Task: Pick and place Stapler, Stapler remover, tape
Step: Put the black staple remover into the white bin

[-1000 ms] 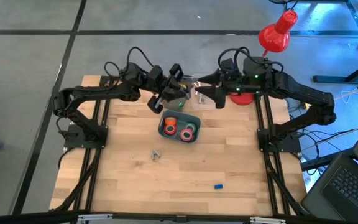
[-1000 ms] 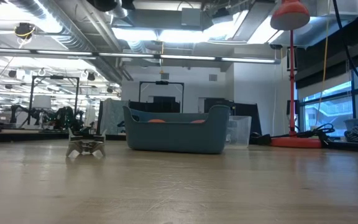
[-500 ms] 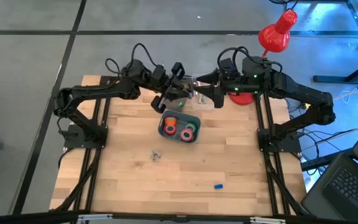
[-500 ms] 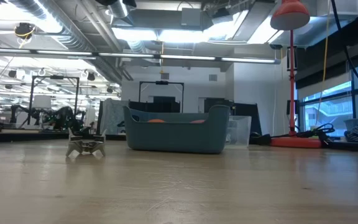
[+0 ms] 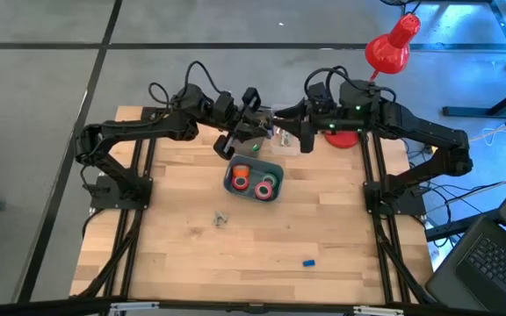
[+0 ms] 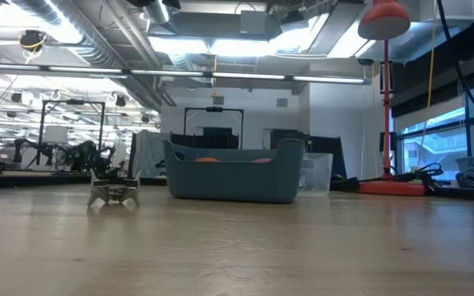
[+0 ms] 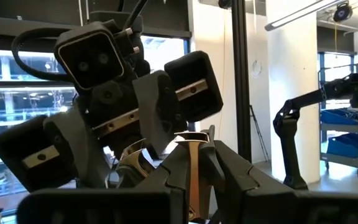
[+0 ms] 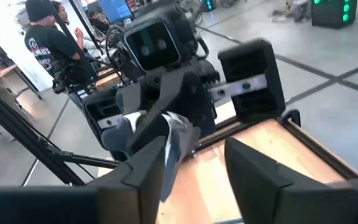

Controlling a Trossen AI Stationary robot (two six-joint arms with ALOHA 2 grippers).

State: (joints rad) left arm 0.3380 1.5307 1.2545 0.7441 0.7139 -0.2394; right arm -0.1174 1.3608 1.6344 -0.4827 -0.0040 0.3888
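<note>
My left gripper (image 5: 258, 130) is above the table's far edge, shut on a chrome stapler (image 5: 271, 133). My right gripper (image 5: 288, 133) faces it, open; its fingers (image 8: 260, 174) stand on either side of the stapler's free end (image 8: 174, 140), and I cannot tell whether they touch it. A blue-grey bin (image 5: 232, 170) below them holds red, orange and green tape rolls (image 5: 265, 185). The metal staple remover (image 5: 221, 218) lies on the table, nearer than the bin, and also shows in the low view (image 6: 113, 193). My left gripper pinches a thin chrome part of the stapler (image 7: 191, 163) between its two fingers. The fingers come roughly level from the table's left. The stapler is lifted clear of the table and reaches out toward the right gripper.
A clear plastic box (image 6: 315, 173) stands beside the bin at the far edge. A red lamp (image 5: 389, 48) stands at the far right corner. A small blue block (image 5: 308, 262) lies near the front right. A person (image 8: 45, 37) stands in the room beyond the table.
My left gripper has gone a little toward the table's right edge with the stapler. My right gripper has gone a little toward the table's left edge, up to the stapler.
</note>
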